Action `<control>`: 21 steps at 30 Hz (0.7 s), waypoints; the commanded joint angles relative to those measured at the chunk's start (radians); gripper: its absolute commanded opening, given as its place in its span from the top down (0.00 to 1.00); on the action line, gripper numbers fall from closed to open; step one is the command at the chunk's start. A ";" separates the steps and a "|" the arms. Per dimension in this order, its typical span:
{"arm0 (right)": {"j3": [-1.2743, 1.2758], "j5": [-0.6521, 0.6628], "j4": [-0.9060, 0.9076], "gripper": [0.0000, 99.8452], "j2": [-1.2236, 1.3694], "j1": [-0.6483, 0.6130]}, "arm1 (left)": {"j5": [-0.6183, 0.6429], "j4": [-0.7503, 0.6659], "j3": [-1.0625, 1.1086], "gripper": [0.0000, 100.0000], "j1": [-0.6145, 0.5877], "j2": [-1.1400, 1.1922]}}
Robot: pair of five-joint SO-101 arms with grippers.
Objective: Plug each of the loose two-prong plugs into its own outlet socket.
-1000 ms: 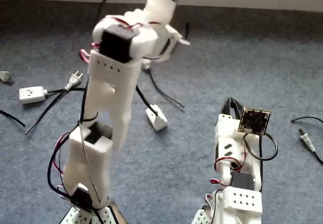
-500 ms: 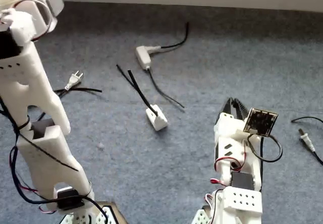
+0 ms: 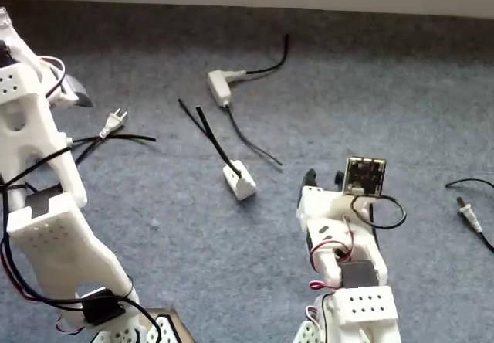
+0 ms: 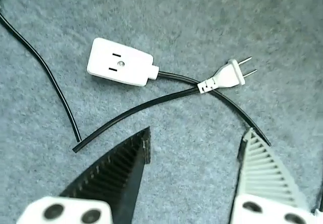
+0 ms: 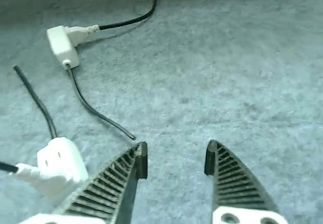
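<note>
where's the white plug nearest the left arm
Left wrist view: the white two-prong plug lies beside the white rectangular outlet socket, ahead of the open left hand.

The left arm (image 3: 35, 150) has swung from mid-carpet (image 3: 401, 88) out to the left edge, uncovering the far outlet socket (image 3: 219, 86). The right end effector (image 3: 323, 178) has turned left, toward the near outlet socket (image 3: 240, 181).
</note>
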 commanded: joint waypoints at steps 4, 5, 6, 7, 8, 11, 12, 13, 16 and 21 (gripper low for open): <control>-0.081 0.064 0.117 0.80 -0.008 -0.274 | 0.009 0.008 0.091 0.71 -0.012 -0.045; -0.081 0.091 0.143 0.80 -0.008 -0.312 | 0.009 0.006 0.090 0.71 -0.013 -0.045; -0.081 0.107 0.166 0.80 -0.008 -0.351 | 0.009 0.006 0.088 0.71 -0.013 -0.047; -0.082 0.118 0.180 0.80 -0.008 -0.386 | 0.009 0.006 0.087 0.71 -0.013 -0.047; -0.084 0.124 0.189 0.80 -0.008 -0.420 | 0.009 0.005 0.087 0.71 -0.013 -0.047; -0.082 0.129 0.189 0.76 -0.007 -0.490 | 0.009 -0.008 0.087 0.71 -0.007 -0.044; -0.082 0.133 0.188 0.76 -0.005 -0.510 | 0.009 -0.018 0.087 0.71 -0.007 -0.041; -0.082 0.137 0.185 0.75 -0.005 -0.521 | 0.009 -0.029 0.087 0.71 -0.007 -0.039; -0.079 0.137 0.137 0.75 -0.002 -0.530 | 0.009 -0.055 0.091 0.71 -0.005 -0.039; -0.047 0.137 0.021 0.75 -0.001 -0.529 | 0.043 -0.057 0.091 0.71 0.001 -0.039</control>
